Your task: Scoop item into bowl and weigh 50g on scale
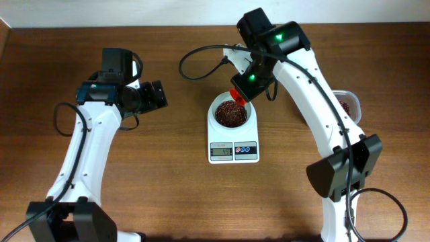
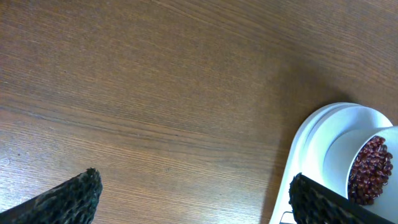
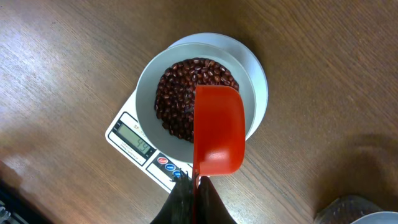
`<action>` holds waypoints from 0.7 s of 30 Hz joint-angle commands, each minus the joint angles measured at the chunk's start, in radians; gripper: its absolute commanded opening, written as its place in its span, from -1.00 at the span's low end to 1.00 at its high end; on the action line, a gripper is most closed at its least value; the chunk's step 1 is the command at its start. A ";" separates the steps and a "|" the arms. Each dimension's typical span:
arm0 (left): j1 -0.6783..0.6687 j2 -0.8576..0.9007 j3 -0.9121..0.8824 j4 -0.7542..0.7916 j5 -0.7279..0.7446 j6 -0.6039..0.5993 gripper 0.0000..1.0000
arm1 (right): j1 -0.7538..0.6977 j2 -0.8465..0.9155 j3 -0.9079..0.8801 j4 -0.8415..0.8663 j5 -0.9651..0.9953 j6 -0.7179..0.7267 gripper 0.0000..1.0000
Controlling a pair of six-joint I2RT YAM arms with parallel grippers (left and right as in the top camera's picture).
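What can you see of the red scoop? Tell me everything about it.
The red scoop looks like smooth, glossy plastic: a rounded-rectangular cup narrowing to a thin handle. The right gripper is shut on that handle. The cup reaches over the rim of the bowl, above the beans. No beans show on the face turned to the camera. Whether it touches rim or beans cannot be told.

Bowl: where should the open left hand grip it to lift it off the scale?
Pinch the bowl rim nearest the left hand from above, one finger inside: the walls are smooth and round, and the scoop covers the far rim.
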 commanded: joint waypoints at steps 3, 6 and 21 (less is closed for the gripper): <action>-0.003 0.009 0.005 0.002 0.007 0.004 0.98 | 0.007 -0.034 0.021 -0.001 0.016 0.027 -0.92; -0.003 0.009 0.005 0.002 0.007 0.004 0.98 | 0.002 -0.033 0.021 0.002 0.014 0.011 -0.92; -0.003 0.009 0.005 0.002 0.007 0.004 0.98 | 0.002 -0.033 0.021 0.000 0.035 0.007 -0.92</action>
